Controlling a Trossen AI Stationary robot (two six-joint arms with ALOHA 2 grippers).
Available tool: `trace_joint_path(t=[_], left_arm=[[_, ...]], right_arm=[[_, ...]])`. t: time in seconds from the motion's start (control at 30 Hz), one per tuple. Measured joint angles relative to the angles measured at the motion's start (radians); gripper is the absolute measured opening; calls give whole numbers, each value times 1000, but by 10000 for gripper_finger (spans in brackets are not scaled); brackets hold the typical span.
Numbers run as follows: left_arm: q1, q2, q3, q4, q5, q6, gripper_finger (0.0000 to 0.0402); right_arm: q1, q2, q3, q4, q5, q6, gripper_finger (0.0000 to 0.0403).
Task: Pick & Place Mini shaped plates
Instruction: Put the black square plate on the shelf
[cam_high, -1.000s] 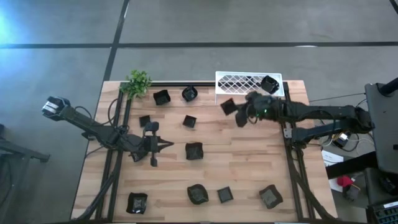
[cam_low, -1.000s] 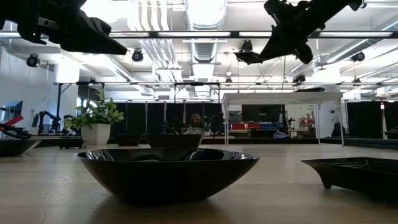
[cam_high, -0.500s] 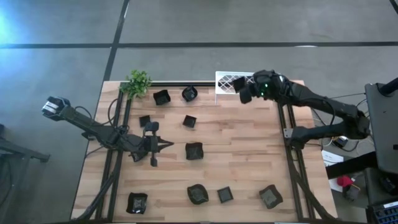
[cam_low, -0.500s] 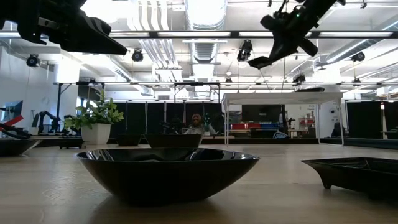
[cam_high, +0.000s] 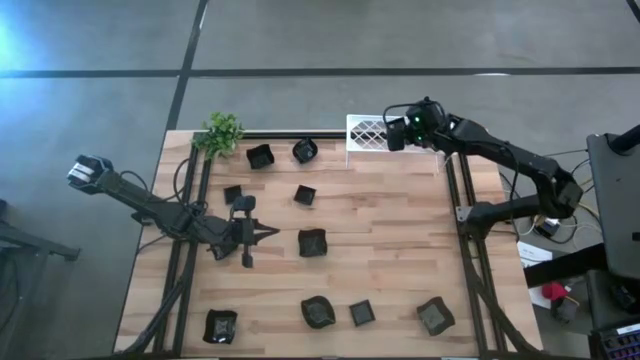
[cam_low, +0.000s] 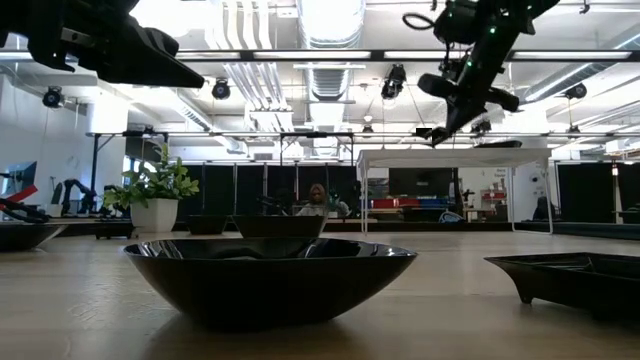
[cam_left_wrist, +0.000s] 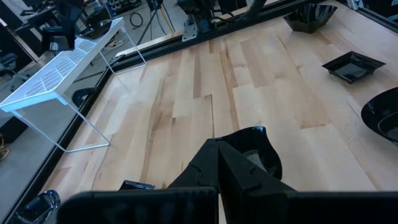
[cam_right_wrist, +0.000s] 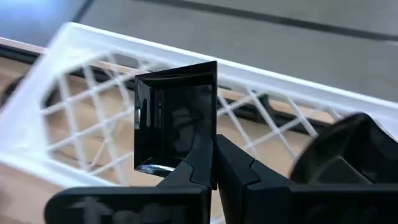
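Right pincer (cam_right_wrist: 214, 163) clamped on a square mini plate (cam_right_wrist: 175, 124) by its rim, held tilted over the white rack (cam_right_wrist: 74, 81) for placing; left pincer (cam_high: 247, 232) shut, idle mid-worktop (cam_high: 400, 260).

Wooden table (cam_high: 400, 250): scattered black mini plates (cam_high: 312, 242), green plant (cam_high: 222, 132), white lattice rack (cam_high: 372, 132) at far edge.

grey floor (cam_high: 300, 40) with dark seams; ceiling ducts (cam_low: 325, 40), bright lights; potted plant (cam_low: 155, 195) behind.
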Motion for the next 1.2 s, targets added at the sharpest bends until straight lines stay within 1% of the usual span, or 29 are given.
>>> trace_joint_path(t=[0.2,0.4,0.53,1.2], left_arm=[[0,0,0,0,0,0,0],[0,0,0,0,0,0,0],[0,0,0,0,0,0,0],[0,0,0,0,0,0,0]], right_arm=[[-33,21,-2,-26,-4,36,8],[-34,20,-2,-27,-10,74,8],[-35,20,-2,-27,-59,104,8],[-39,20,-30,-25,-54,126,9]])
